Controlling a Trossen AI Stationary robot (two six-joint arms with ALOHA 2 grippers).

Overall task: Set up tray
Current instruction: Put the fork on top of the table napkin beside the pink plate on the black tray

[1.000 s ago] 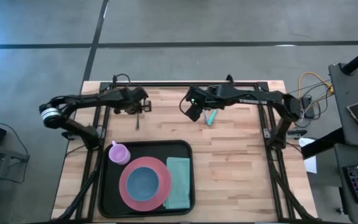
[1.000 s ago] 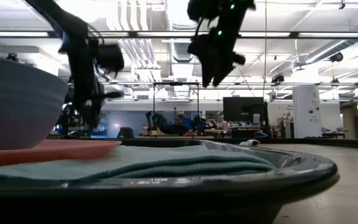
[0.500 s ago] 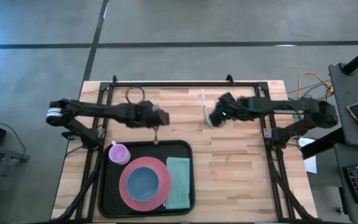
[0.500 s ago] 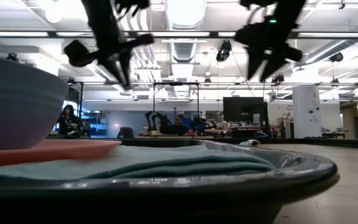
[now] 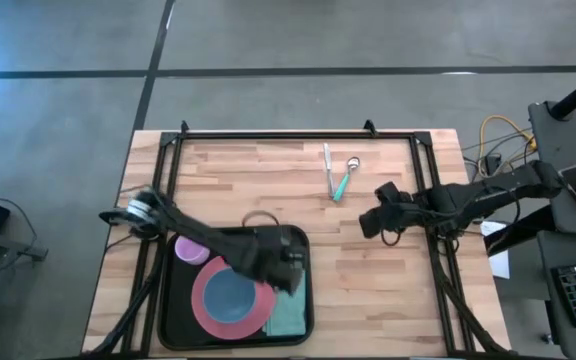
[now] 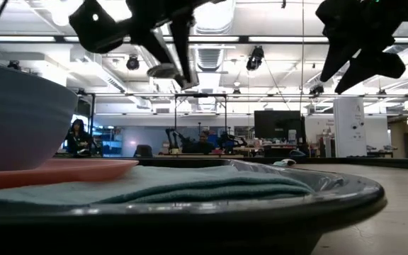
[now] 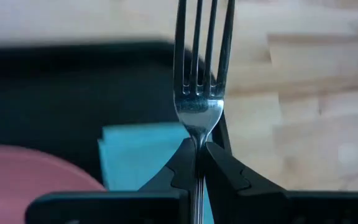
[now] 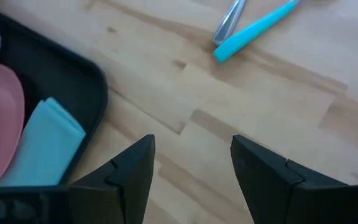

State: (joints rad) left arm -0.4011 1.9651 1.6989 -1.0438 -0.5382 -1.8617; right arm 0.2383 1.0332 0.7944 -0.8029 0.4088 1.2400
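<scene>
The black tray [image 5: 180, 318] sits at the table's near left and holds a pink plate [image 5: 206, 310] with a blue bowl [image 5: 230, 293], a purple cup [image 5: 190, 248] and a folded teal napkin [image 5: 290, 312]. My left gripper [image 5: 286, 268] hovers over the tray's right part, above the napkin [image 7: 142, 155], shut on a metal fork [image 7: 204, 56]. My right gripper [image 5: 366, 222] is open above bare wood right of the tray. A teal-handled spoon [image 5: 343, 180] and a knife [image 5: 326, 168] lie flat on the table's far middle. My left gripper [image 7: 197, 146] pinches the fork by its neck [image 7: 197, 132], just behind the tines, between the two fingers [image 7: 225, 171]. The fork lies along the fingers and its tines stick out ahead of them. It is lifted clear, above the tray's right edge [image 7: 73, 93].
Bare wood lies right of the tray and under my right gripper [image 8: 191, 162]. The spoon's handle [image 8: 260, 28] and the knife [image 8: 229, 22] lie beyond it. A black frame runs along the table's far and side edges [image 5: 268, 135]. People sit in the room far behind.
My left gripper has carried the fork from the table's far left toward the near edge and right, ending over the tray by the napkin. My right gripper has drawn back from the spoon and knife toward the table's right and near side.
</scene>
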